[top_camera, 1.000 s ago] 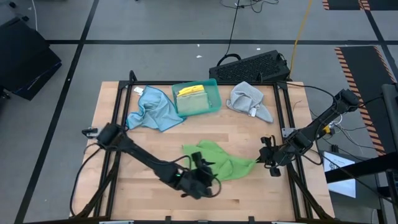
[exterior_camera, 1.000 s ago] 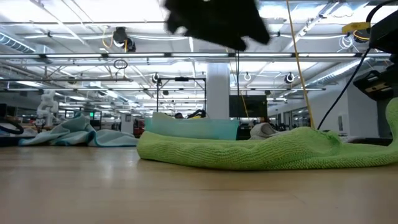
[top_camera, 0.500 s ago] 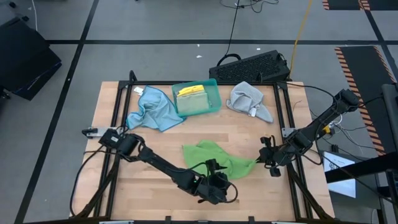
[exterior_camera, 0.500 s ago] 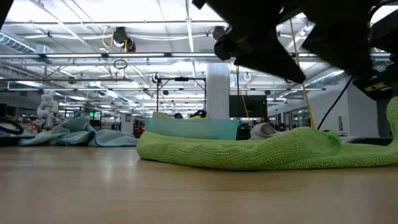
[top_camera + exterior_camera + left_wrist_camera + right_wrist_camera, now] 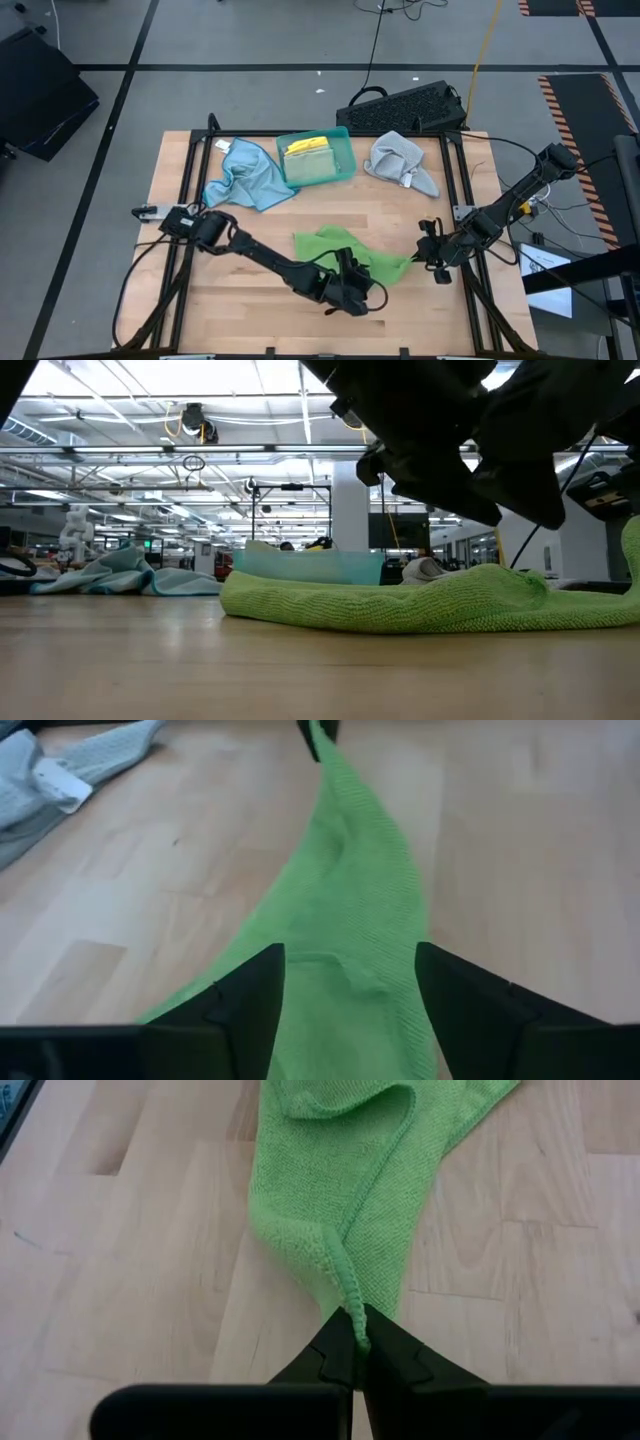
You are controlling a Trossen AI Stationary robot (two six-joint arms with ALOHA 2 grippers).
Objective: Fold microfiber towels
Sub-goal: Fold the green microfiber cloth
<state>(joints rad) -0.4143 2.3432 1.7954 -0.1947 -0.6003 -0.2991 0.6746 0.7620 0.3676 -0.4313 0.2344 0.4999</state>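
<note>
Showing no readable writing anywhere, the scene offers only small white tags (image 5: 408, 181) sewn on the grey and light blue towels, their print too small to make out.

The left arm reaches low across the table (image 5: 240, 300) from its base at 9 o'clock, stretched toward 5 o'clock, and its gripper (image 5: 352, 290) hangs over the near edge of the green towel (image 5: 352, 258). In the left wrist view its fingers (image 5: 235, 1005) are spread apart, one on each side of the green cloth, which runs between them without being pinched.

The right arm comes in from 3 o'clock, elbow bent, with its gripper (image 5: 424, 254) low at the green towel's 3 o'clock corner. Its fingers (image 5: 335, 1355) are pressed together on that corner, the hem pinched between the tips, and the cloth is drawn to a point there.

The green towel lies rumpled at the table's middle, toward 6 o'clock. The light blue towel (image 5: 243, 176) lies crumpled at 11 o'clock, the grey one at 1 o'clock, and between them at 12 o'clock a teal tray (image 5: 343, 143) holds a yellow towel (image 5: 308, 147) on top of a folded one.
</note>
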